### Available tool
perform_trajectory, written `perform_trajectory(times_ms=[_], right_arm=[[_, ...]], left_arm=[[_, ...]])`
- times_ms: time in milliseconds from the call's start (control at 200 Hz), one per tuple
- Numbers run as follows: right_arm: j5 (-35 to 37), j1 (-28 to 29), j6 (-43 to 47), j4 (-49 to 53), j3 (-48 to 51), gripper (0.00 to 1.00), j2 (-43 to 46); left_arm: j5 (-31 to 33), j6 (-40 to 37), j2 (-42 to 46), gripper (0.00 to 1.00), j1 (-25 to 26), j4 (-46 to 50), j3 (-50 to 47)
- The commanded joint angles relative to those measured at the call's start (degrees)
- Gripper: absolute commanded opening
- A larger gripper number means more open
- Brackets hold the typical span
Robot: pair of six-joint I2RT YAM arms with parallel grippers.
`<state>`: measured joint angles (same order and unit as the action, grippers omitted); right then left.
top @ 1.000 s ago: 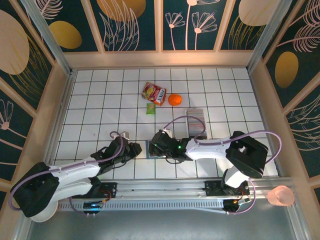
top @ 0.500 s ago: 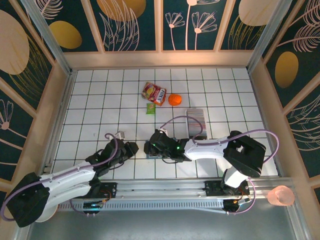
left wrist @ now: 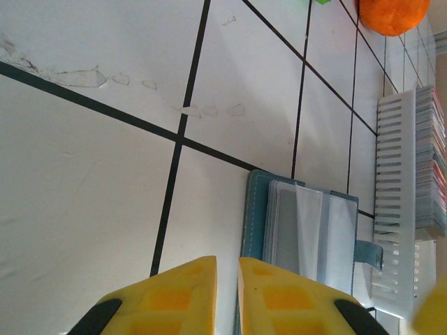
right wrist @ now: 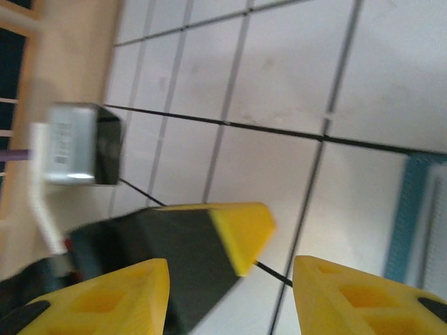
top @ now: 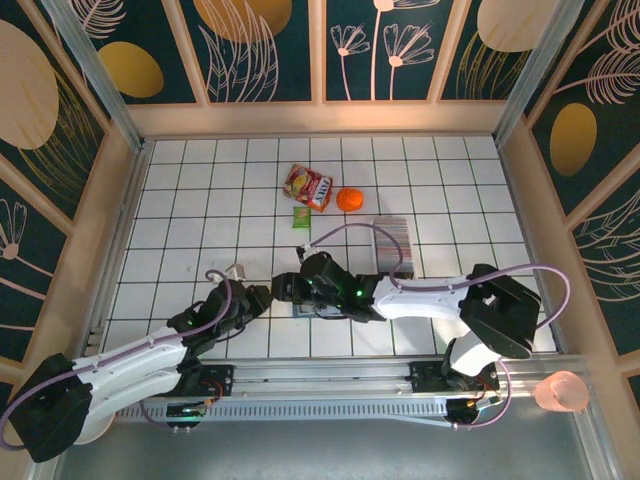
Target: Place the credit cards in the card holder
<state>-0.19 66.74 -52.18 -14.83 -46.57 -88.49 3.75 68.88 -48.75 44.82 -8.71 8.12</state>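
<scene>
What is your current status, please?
Left gripper shut, empty. Right gripper open, empty. Card holder lies open; credit cards in tray. Grippers crowd together beside holder.

Left gripper [top: 262,297] and right gripper [top: 285,288] tip to tip, low over the white tiles [top: 180,230], just beside the card holder [top: 303,311], half hidden under the right arm [top: 420,298]. Farther back, close together: orange [top: 349,199], snack packet [top: 308,186].

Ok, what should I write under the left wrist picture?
Left gripper poised beside the open teal card holder, the white tray of credit cards just beyond.
</scene>
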Motion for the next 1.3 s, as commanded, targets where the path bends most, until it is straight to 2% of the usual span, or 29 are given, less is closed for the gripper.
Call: perform_trajectory(times_ms=[0,110,200,325,395,445,510,626,691,721,761,826,876,936,961,1076,1296], right_arm=[[0.74,0.15,8.74,0.86,-3.4,0.48,4.99],[3.93,-1.8,21.43,7.85,-4.24,0.48,11.08],[2.23,-5.89,34.89,14.06,-4.55,0.48,16.42],[1.41,-11.26,61.6,23.06,-3.75,0.51,23.48],[1.44,-12.73,78.95,27.42,-1.14,0.57,28.07],[1.42,-13.74,87.96,30.98,-0.31,0.61,30.52],[1.41,-17.96,95.47,36.86,-1.27,0.63,32.25],[-3.42,-27.9,106.77,48.3,-2.54,0.66,32.06],[-1.38,-31.1,114.83,51.67,-0.34,0.73,31.97],[-0.09,-32.28,117.97,52.24,0.71,0.8,31.82],[0.59,-34.07,122.16,52.74,1.9,0.85,31.4],[0.89,-35.04,125.57,51.05,3.85,0.86,30.75],[0.89,-35.08,127.34,49.31,5.5,0.92,30.74],[0.89,-35.04,128.15,46.24,6.67,0.95,30.06],[0.89,-36.62,128.48,45.53,6.75,0.95,29.54],[2.12,-37.33,130.04,41.87,8.12,0.94,27.42],[3.46,-38.06,132.51,31.14,14.29,0.89,24.91]], left_arm=[[0.95,0.52,0.81,0.17,0.31,1.56,0.45],[0.31,-1.18,0.05,0.2,0.29,1.59,1.54],[-0.47,-3.24,-1.63,0.25,0.32,1.03,3.11],[-1.85,-5.44,-4.98,0.35,0.29,0.24,6.16],[-3.89,-7.58,-7.25,0.38,0.3,-1.23,8.41],[-4.93,-8.2,-9.05,0.39,0.31,-1.48,9.88],[-5.71,-9.41,-10.97,0.41,0.35,-1.05,11.41],[-6.36,-9.82,-13.06,0.48,0.29,-2.36,10.93],[-6.65,-9.5,-14.24,0.49,0.35,-3.98,10.75],[-7.32,-10.4,-14.78,0.49,0.35,-4.71,11.22],[-7.33,-11.48,-15.53,0.5,0.32,-2.84,12.92],[-7.7,-13.75,-16.46,0.5,0.34,-1.35,14.81],[-7.53,-13.51,-16.8,0.51,0.35,-2.11,14.64],[-7.97,-12.85,-16.9,0.52,0.33,-3.24,14.15],[-8.12,-12.29,-16.75,0.52,0.31,-3.67,13.77],[-9.58,-10.23,-15.62,0.53,0.28,-6.47,11.11],[-9.19,-10.26,-11.98,0.52,0.35,-4.15,8.9]])
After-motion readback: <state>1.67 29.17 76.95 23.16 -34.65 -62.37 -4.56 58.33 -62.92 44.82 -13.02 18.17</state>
